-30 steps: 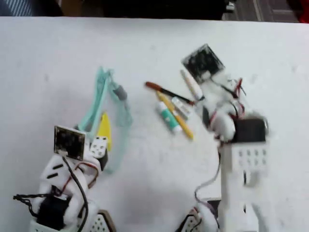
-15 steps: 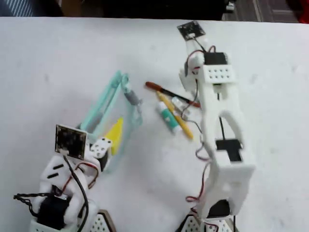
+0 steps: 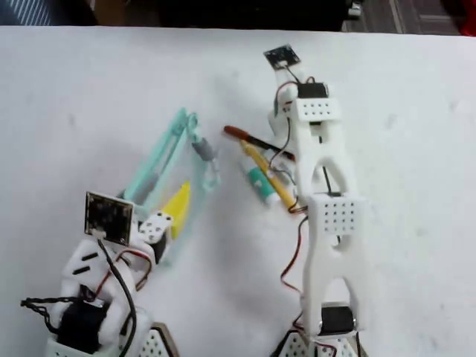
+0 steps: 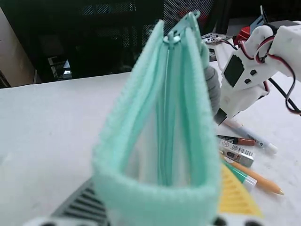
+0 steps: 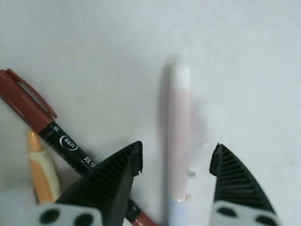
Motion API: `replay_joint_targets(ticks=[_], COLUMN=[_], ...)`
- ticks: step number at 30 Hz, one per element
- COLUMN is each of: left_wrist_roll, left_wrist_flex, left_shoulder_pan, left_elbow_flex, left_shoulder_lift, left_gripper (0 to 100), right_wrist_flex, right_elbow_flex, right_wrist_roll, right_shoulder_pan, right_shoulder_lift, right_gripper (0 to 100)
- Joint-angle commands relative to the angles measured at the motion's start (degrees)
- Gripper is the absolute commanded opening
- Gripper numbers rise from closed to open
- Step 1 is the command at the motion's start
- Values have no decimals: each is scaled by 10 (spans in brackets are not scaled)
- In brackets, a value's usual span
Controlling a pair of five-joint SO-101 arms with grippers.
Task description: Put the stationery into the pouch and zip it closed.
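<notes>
- White tabletop (image 3: 89, 74): right gripper (image 5: 176, 150), jaws spread, hangs directly over a pale pink pen (image 5: 178, 117), which runs lengthwise between them.
- Left gripper (image 3: 167, 219) appears clenched on the mint pouch (image 4: 160, 141), mouth gaping, farther from the pen.

1. We see the pouch (image 4: 160, 155) edged in mint cloth, fuzzy, woven and matt.
2. The pale pen (image 5: 178, 136) looks to us like smooth plastic; the brown marker (image 5: 27, 101) has a slight gloss.
3. The right gripper (image 5: 177, 149) has fingers (image 5: 113, 181) of black, ribbed, matt plastic.
4. We find the table (image 3: 89, 82) white, smooth and matt.
</notes>
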Motion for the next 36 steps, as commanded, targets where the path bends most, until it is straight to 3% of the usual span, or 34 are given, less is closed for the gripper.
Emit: replay_joint_targets(ticks=[1,5,10,13,36], left_wrist_roll=[5,5,40,53,55], left_wrist_flex=[4,1,1,1,4], left_shoulder_pan=[1,1,1,0,-2], left_elbow_flex=[-6,-6,-5,-4,-1], left_shoulder_lift=[0,0,0,0,0], left_gripper=[211,211,211,211,211], right_wrist_flex=[15,36,36,49,98], right_elbow_flex=[-72,-113,-146,-164,-221], right_wrist_roll=[-6,-6,-6,-6,-6], right_shoulder_pan=[0,0,0,1,1], right_shoulder_lift=[22,69,114,125,126], right_gripper=[223,204,6,44,16])
